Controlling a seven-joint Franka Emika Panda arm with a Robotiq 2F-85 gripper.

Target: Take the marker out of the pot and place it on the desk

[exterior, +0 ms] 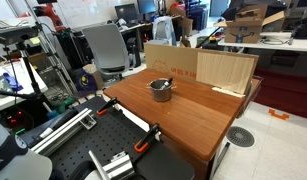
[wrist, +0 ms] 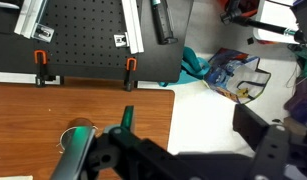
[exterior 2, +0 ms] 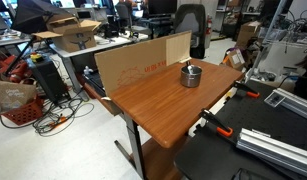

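Observation:
The small silver pot (exterior: 160,90) stands on the reddish-brown desk (exterior: 193,115), near its far side in front of a cardboard sheet. It also shows in the other exterior view (exterior 2: 191,76) on the desk (exterior 2: 163,105). A slim dark marker (exterior: 165,84) leans inside the pot. My gripper (wrist: 193,125) shows only in the wrist view. Its black fingers are wide apart with nothing between them, over the desk's corner (wrist: 53,110) and the pale floor beside it. I can make out the pot but not the marker in the wrist view.
A cardboard sheet (exterior: 198,66) (exterior 2: 143,60) stands along the desk's back edge. A black perforated bench (wrist: 83,45) (exterior 2: 243,150) with orange-handled clamps (wrist: 130,68) adjoins the desk. Colourful clutter (wrist: 233,75) lies on the floor. Office chairs and desks stand behind.

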